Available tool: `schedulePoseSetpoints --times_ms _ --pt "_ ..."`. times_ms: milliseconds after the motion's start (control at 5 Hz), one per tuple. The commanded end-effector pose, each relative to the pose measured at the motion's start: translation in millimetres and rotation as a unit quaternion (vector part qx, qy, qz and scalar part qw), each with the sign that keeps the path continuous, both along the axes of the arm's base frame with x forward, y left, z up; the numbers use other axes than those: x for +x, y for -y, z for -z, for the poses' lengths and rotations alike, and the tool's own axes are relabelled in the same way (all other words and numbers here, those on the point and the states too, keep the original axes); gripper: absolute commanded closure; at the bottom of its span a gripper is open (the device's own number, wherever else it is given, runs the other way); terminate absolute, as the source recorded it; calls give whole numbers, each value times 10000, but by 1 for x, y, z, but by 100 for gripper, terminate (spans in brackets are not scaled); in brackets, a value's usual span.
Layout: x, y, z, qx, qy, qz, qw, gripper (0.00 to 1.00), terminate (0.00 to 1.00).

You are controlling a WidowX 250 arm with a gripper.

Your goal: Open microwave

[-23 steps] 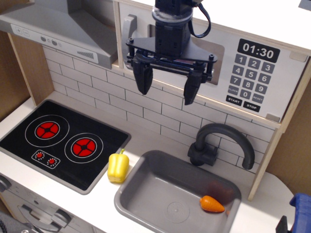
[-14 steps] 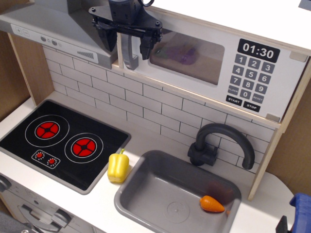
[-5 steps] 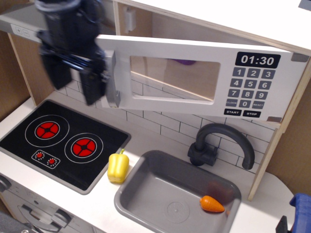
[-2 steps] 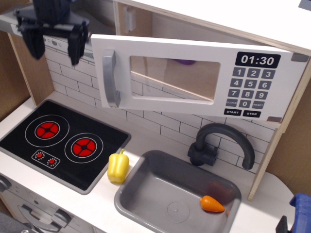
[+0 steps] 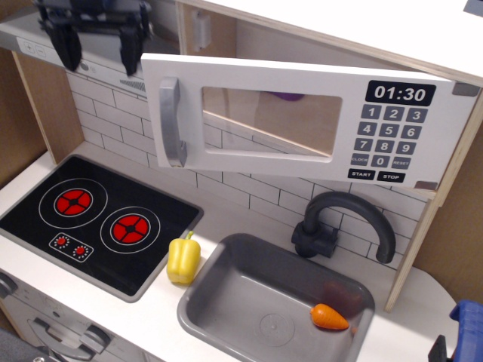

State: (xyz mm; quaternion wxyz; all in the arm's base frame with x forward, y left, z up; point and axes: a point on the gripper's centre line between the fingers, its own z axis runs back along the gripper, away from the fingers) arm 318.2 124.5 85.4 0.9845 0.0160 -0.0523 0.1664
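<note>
The microwave [image 5: 302, 121] sits up in its pale wood frame above the tiled wall, and its white door hangs swung out toward the room, hinged on the keypad side, so a gap shows into the wooden cavity behind it. Through the clear window something purple is dimly visible inside. The grey vertical handle [image 5: 172, 122] stands on the door's free edge, untouched, and the black display [image 5: 401, 93] reads 01:30 over the grey keys. The tool [image 5: 99, 47] hangs up at the top left in front of the grey range hood [image 5: 45, 39], its two dark fingers spread apart and holding nothing, just beside the door's corner but clear of it. Down on the counter [image 5: 226, 220], a yellow pepper [image 5: 183, 258] stands between the black hob [image 5: 94, 219] and the grey sink [image 5: 219, 302], with an orange carrot [image 5: 329, 317] lying in the basin below the dark tap [image 5: 343, 224].
</note>
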Motion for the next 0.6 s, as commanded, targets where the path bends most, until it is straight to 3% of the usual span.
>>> schedulePoseSetpoints --times_ms 0,200,400 --pt "-11 65 -23 -231 592 1110 9918 0 0" --pt "-36 92 -10 -391 507 1350 9888 0 0" --pt "-62 126 3 -436 161 1481 9879 0 0"
